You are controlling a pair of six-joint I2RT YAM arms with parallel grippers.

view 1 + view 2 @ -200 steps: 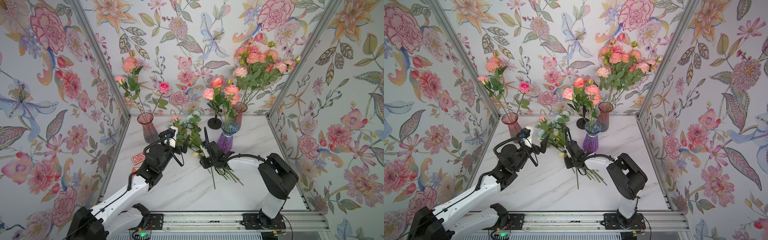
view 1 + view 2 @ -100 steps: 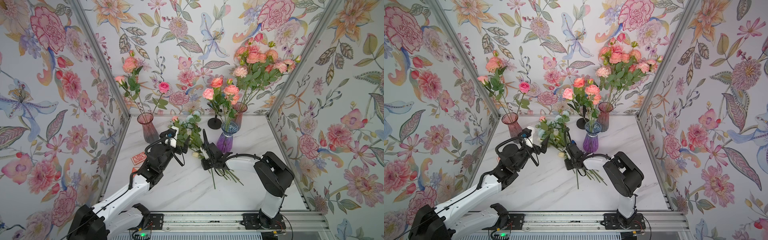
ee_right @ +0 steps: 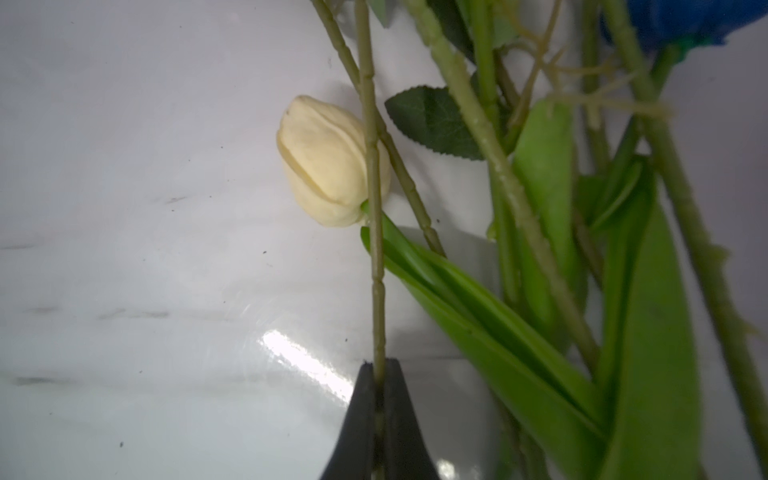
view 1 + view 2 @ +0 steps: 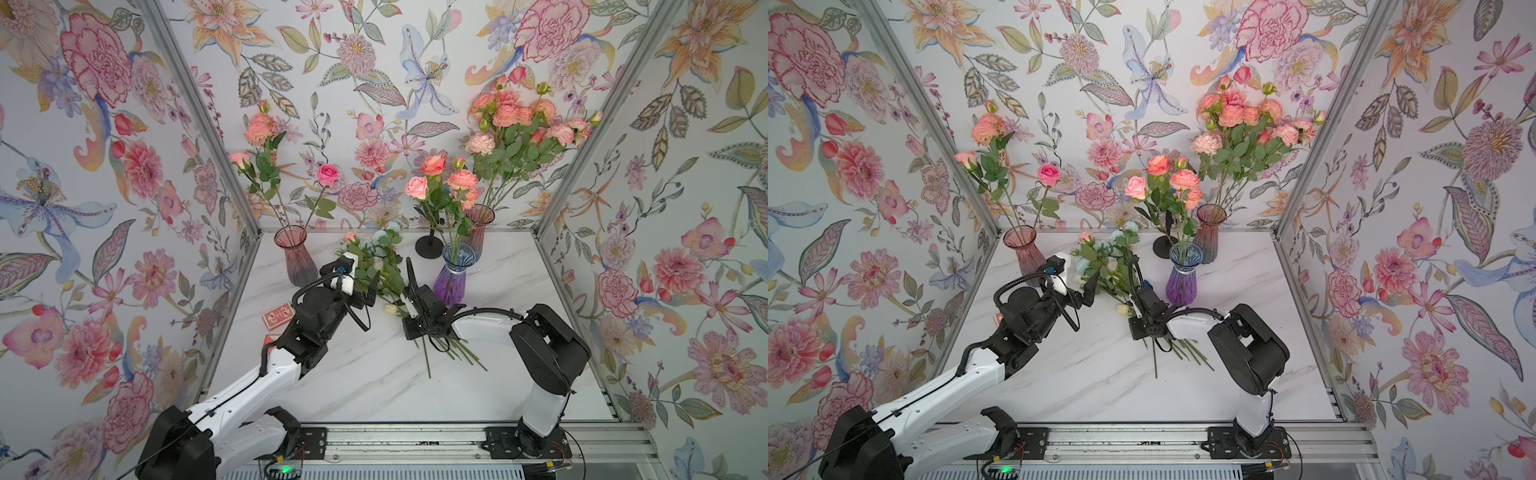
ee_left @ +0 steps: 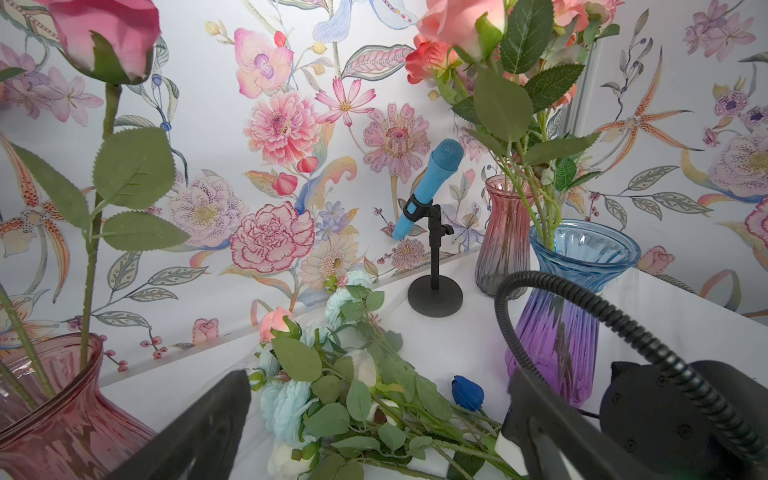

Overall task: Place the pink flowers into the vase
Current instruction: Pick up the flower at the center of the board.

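Pink flowers (image 4: pixel 417 187): most stand in vases (image 4: pixel 296 257). One pink bud (image 4: pixel 351 237) lies at the back-wall end of a loose bunch (image 4: pixel 382 270) on the table (image 4: pixel 374 374). The bunch's long axis runs from wall toward rail, cut ends rail-side. Right gripper (image 3: pixel 378 370) sits at the stem end, clenched on one thin green stem (image 3: pixel 376 270) that runs straight away past a cream tulip bud (image 3: pixel 328 162). Whether that stem carries the pink bud, cannot tell. Left gripper (image 5: pixel 370 419) is spread wide and empty beside the leafy middle, nearer the bud. Blue-purple vase (image 4: pixel 455 270) stands just beside the right gripper.

Green stem (image 3: pixel 376 270), cream bud (image 3: pixel 324 162), blue-purple vase (image 4: pixel 451 282)
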